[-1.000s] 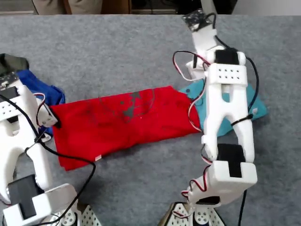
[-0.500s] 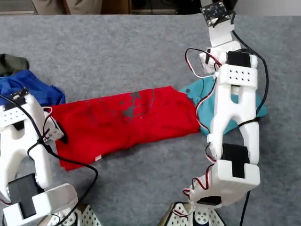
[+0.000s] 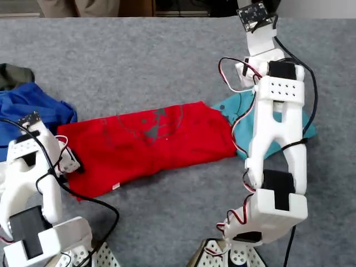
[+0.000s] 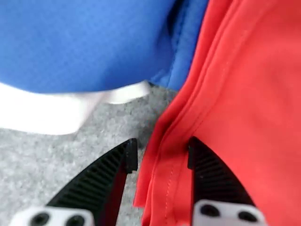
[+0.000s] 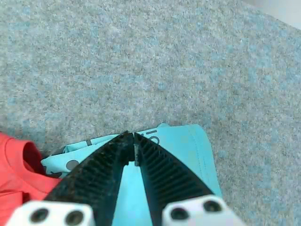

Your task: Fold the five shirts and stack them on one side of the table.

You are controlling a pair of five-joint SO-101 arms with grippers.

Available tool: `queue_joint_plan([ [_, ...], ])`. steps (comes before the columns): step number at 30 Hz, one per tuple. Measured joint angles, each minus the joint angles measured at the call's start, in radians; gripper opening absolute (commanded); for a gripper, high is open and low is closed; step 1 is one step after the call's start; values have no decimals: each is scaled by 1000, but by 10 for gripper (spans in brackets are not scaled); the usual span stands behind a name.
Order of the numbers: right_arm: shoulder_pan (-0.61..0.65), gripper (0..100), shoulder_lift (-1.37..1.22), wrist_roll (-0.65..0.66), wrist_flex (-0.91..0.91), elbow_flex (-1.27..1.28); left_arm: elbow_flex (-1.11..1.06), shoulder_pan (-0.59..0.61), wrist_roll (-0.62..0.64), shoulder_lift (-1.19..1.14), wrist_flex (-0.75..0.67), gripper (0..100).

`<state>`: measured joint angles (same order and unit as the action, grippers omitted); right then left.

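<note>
The grey table carries all items. The red shirt lies flat at the table's middle. Its long axis runs across the table from the left arm's side to the right arm's side. The left end sits slightly nearer the arm bases, and the printed graphic faces up.

The right arm extends past the red shirt's right end and covers much of the teal shirt. The left arm stands at the red shirt's left end.

The blue shirt lies bunched just beyond the red shirt's left end and touches it. The teal shirt lies against the red shirt's right end. A dark green garment lies beyond the blue shirt, away from the red shirt.

The left gripper has its jaws spread, with the red shirt's left hem between them. The right gripper has its jaws pressed together, empty, above the teal shirt beside the red shirt's right end.
</note>
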<state>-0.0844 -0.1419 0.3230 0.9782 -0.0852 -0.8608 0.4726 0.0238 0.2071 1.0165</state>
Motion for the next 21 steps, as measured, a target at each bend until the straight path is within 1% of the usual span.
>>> queue_joint_plan([
  [7, 0, 12, 0, 0, 0, 0, -11, -6, 0, 0, -23, 46],
  [16, -60, 12, 3, 0, 0, 0, 3, -6, 0, -2, -25, 19],
  [21, -109, 12, 74, 0, 0, 0, 140, -6, 0, -2, 121, 19],
])
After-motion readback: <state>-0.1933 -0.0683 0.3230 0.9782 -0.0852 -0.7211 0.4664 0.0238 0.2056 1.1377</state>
